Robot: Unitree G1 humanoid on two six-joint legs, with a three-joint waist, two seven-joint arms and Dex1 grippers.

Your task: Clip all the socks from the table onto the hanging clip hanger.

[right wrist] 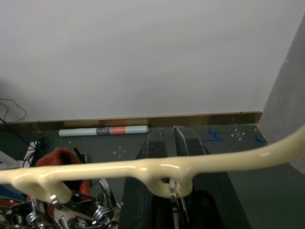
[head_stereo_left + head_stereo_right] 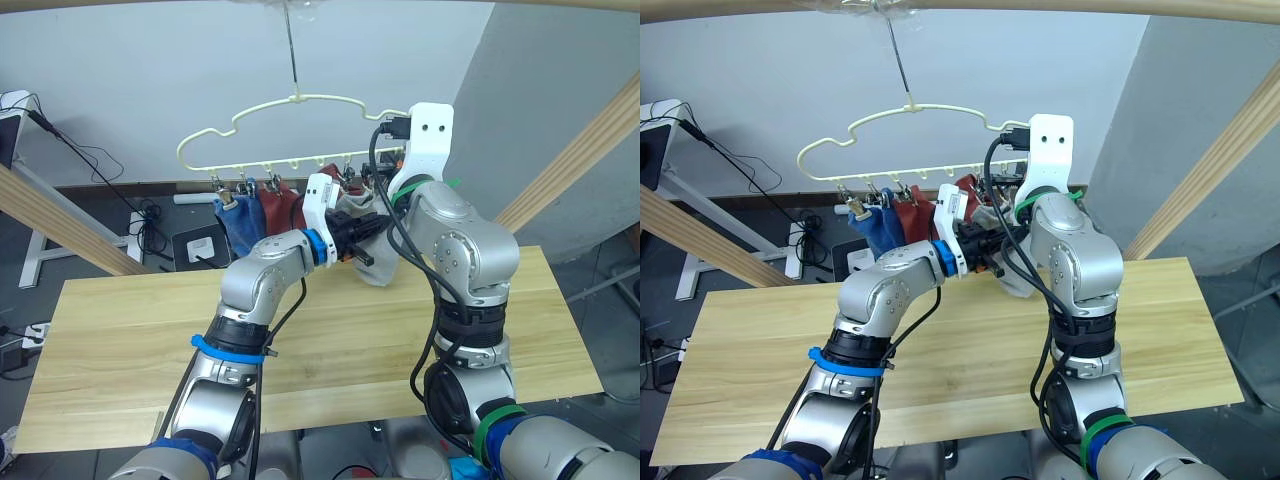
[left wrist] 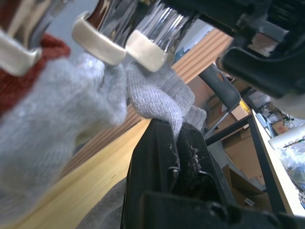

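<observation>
The pale yellow clip hanger hangs over the far edge of the table. Blue socks and a rust red sock hang from its clips. My left gripper is shut on the edge of a light grey sock, holding it just under the cream-tipped metal clips. Beside it another grey sock hangs clipped. My right gripper is raised at the hanger's right end. Its fingers are close together around a small clip under the wire.
Slanted wooden beams stand to the left and right behind the table. Cables and a power strip lie on the floor beyond. A rolled tube lies by the wall.
</observation>
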